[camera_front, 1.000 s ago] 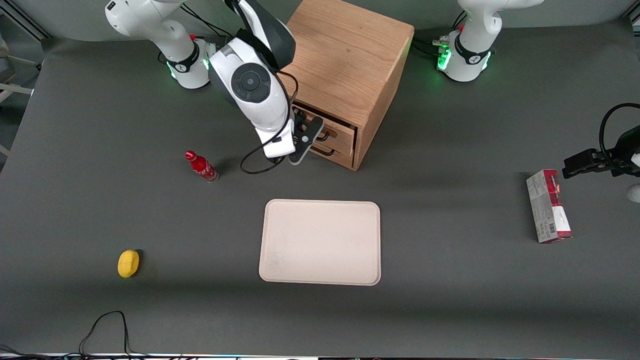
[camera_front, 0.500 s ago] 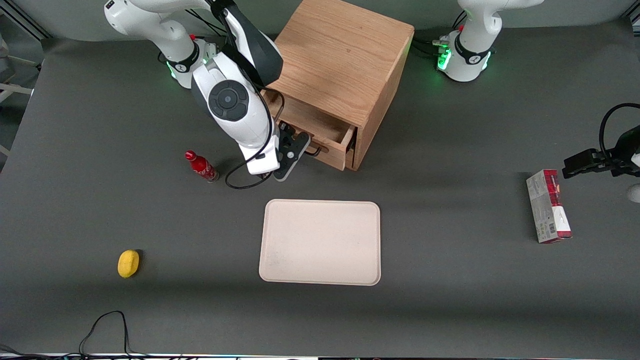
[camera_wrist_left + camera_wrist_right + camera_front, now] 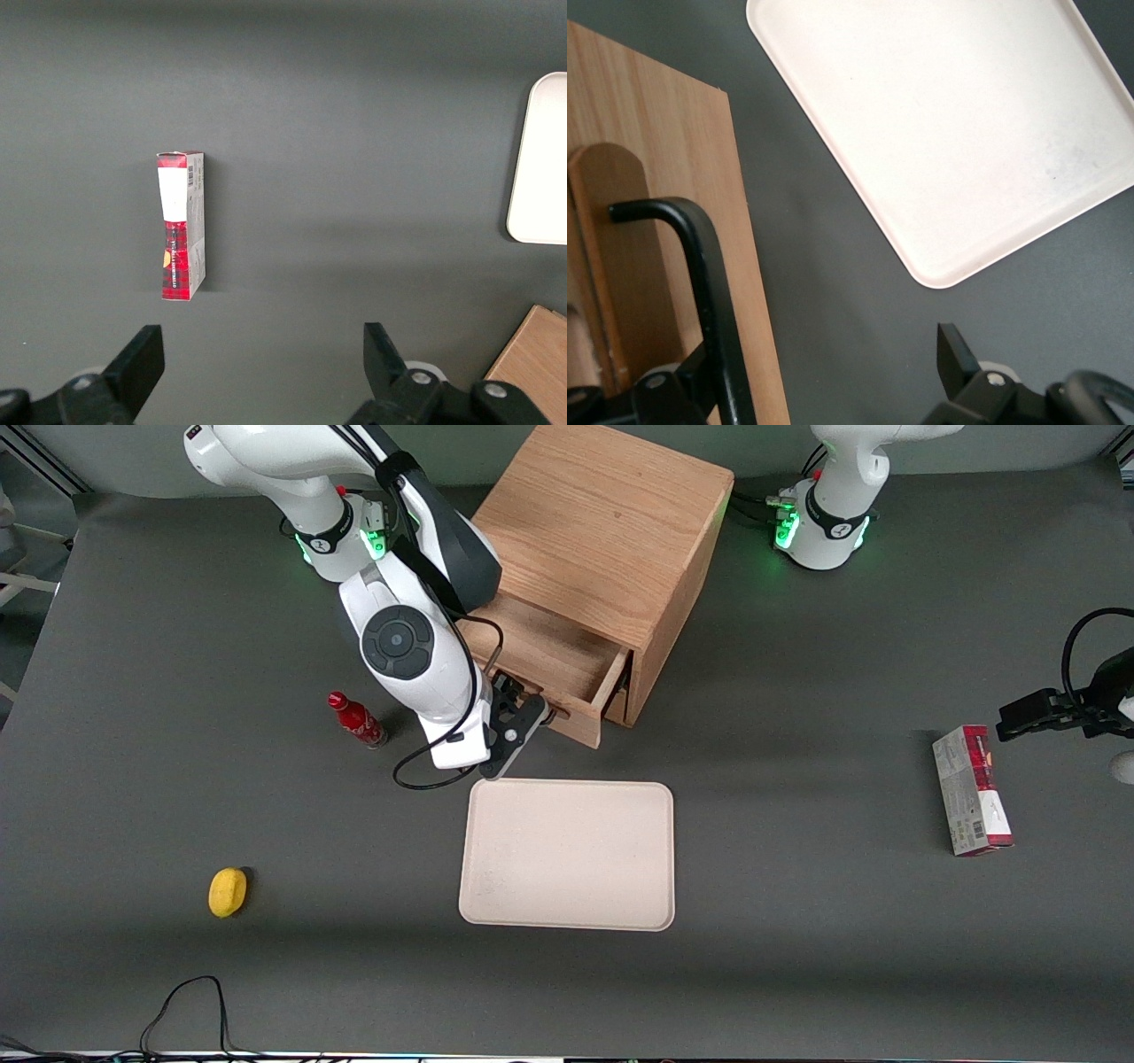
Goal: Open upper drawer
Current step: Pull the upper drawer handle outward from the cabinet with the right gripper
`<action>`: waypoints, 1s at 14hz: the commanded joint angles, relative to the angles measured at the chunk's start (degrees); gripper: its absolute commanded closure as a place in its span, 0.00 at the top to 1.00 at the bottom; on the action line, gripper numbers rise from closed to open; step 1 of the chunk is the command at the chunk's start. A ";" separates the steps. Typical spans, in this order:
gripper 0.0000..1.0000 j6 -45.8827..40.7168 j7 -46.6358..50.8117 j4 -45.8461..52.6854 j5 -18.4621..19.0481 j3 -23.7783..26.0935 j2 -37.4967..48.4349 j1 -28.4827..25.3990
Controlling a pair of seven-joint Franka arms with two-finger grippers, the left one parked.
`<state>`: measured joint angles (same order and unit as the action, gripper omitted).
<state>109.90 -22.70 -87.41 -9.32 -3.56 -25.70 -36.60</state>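
The light oak cabinet stands at the back of the table. Its upper drawer is pulled well out toward the front camera, and its shallow wooden box looks empty. My right gripper is at the drawer front, at the working arm's end of it. In the right wrist view the gripper is open. The black wire handle runs along the wooden drawer front just inside one finger. The other finger is well apart over the bare table. The lower drawer is hidden under the open one.
A cream tray lies just nearer the front camera than the drawer, also in the right wrist view. A red bottle stands beside my arm. A yellow object lies nearer the camera. A red-and-white box lies toward the parked arm's end.
The upper drawer has slid from nearly closed to well out toward the front camera. My gripper moved with its front, toward the tray.
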 commanded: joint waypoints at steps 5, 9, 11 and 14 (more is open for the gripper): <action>1.00 -4.86 -2.26 8.39 0.97 -0.13 -4.70 3.90; 1.00 -5.66 -2.34 10.86 2.37 -0.04 -6.38 6.01; 1.00 -5.66 -2.78 11.47 2.81 -0.04 -6.99 6.89; 1.00 -5.66 -2.96 12.61 2.81 -0.04 -7.61 8.12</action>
<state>105.59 -24.39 -78.12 -7.74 -3.75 -31.57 -29.65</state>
